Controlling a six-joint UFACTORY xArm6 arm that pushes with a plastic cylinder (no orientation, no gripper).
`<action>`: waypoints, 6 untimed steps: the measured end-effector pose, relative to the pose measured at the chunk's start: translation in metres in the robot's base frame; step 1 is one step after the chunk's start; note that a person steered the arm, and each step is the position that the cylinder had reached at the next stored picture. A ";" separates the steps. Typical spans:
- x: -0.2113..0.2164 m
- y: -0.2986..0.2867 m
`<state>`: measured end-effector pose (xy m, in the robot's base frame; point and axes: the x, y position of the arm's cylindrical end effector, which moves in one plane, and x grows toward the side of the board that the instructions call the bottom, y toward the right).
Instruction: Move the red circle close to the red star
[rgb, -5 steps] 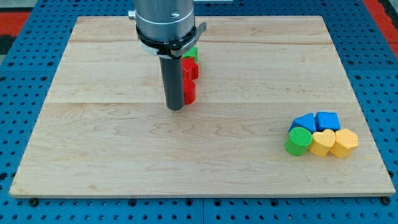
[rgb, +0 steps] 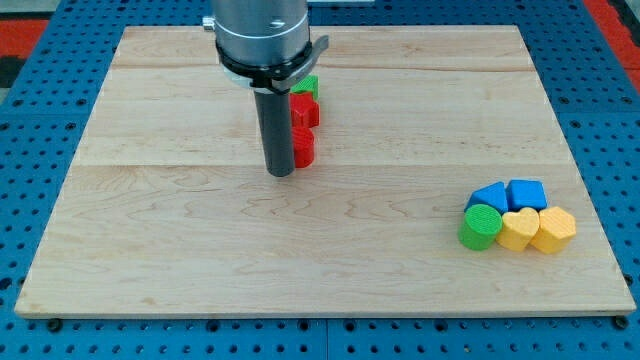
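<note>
Two red blocks stand stacked in a short column at the view's upper middle, both partly hidden by the rod. The lower red block (rgb: 304, 146) touches the rod's right side; the upper red block (rgb: 305, 110) sits just above it. The lower one is round, the upper one angular. A green block (rgb: 309, 86) peeks out above them, touching the upper red one. My tip (rgb: 281, 172) rests on the board right beside the lower red block, at its left and slightly below.
A cluster at the view's lower right holds a green cylinder (rgb: 480, 227), a yellow heart (rgb: 517, 230), a yellow hexagon (rgb: 553, 229), and two blue blocks (rgb: 489, 197) (rgb: 527, 193). The wooden board (rgb: 200, 250) lies on a blue pegboard.
</note>
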<state>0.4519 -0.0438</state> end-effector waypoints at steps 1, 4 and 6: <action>0.000 0.006; -0.011 0.006; -0.004 0.025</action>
